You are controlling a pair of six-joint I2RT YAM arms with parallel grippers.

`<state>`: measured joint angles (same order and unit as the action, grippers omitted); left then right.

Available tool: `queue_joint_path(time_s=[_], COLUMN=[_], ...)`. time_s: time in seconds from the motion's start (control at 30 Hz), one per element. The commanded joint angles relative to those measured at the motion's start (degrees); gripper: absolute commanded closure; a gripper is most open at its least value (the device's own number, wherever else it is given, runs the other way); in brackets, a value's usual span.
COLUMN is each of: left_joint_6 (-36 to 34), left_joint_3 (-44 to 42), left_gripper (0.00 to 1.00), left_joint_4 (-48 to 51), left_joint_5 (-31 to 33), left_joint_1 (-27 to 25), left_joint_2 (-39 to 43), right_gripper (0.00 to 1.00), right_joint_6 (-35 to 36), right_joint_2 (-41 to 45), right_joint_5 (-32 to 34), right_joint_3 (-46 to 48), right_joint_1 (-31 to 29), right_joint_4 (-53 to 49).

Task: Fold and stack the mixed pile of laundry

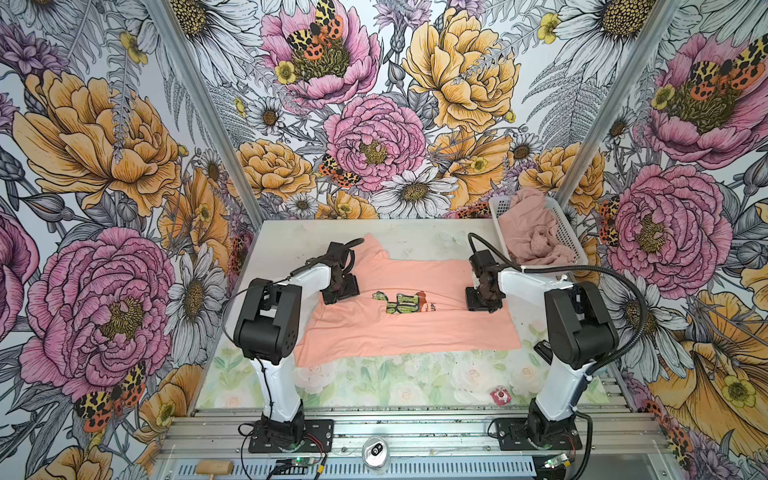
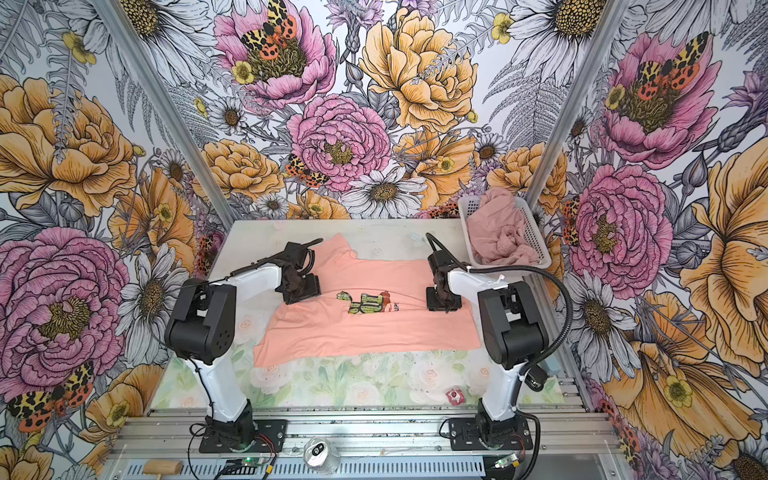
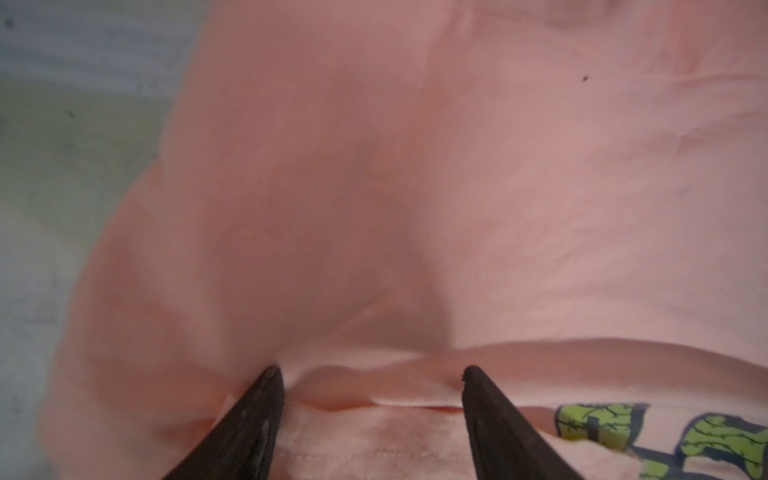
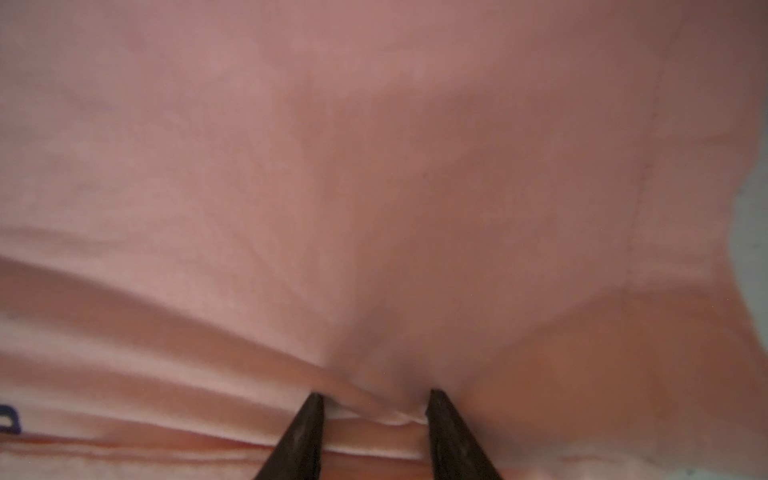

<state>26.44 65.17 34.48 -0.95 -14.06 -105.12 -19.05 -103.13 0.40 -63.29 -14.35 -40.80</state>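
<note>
The left gripper (image 3: 370,374) is seen with its jaws held wide apart, both tips pressed onto a low ridge of cloth that is not clamped. The right gripper (image 4: 374,395) is shown with jaws set narrower, a bunched fold lying between the tips; whether that fold is clamped cannot be told. Both are lowered onto the peach-orange T-shirt (image 1: 407,332), one at each side of its green chest graphic (image 1: 398,302). The T-shirt is spread across the middle of the floral-printed table (image 1: 374,386), with one sleeve pointing toward the back wall. The dusty-pink garment (image 1: 532,237) is left crumpled in the white basket (image 1: 568,235) at the table's far right corner.
</note>
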Motion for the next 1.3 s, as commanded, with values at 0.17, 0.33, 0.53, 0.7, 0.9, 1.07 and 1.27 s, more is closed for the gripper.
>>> queue_joint_path(time_s=[0.17, 0.33, 0.53, 0.7, 0.9, 1.07, 1.27], left_joint_6=[5.5, 3.9, -4.6, -8.6, -10.0, -10.1, -11.0], left_joint_3=[-12.5, -0.9, 27.2, 47.4, 59.6, 65.2, 71.1], left_gripper=[0.30, 0.24, 0.28, 0.40, 0.49, 0.50, 0.51], left_joint_4=[9.2, 9.2, 10.4, 13.5, 14.5, 15.2, 17.2], left_joint_5=[-3.4, -3.1, 1.5, 3.4, 6.2, 7.2, 7.7], left_joint_1=[-1.8, -1.3, -1.0, -0.8, -0.5, -0.3, 0.1], left_joint_2=[5.0, 6.9, -6.7, -22.1, -32.9, -37.8, -41.7], right_gripper=[0.58, 0.58, 0.57, 0.57, 0.57, 0.57, 0.57], right_joint_6=[-1.2, -1.5, -2.1, -2.7, -3.0, -2.4, -2.4], right_joint_2=[2.0, 5.4, 7.6, 8.6, 10.0, 10.7, 11.4], right_joint_5=[0.6, 1.5, 1.5, 1.1, 1.0, 0.8, 0.6], right_joint_3=[5.6, 1.5, -3.7, -3.9, -1.7, -0.1, 0.4], right_joint_1=[-1.1, -1.1, -1.1, -1.0, -0.9, -0.7, -0.5], right_joint_4=[-7.9, -8.7, -9.7, -9.6, -9.5, -9.4, -9.0])
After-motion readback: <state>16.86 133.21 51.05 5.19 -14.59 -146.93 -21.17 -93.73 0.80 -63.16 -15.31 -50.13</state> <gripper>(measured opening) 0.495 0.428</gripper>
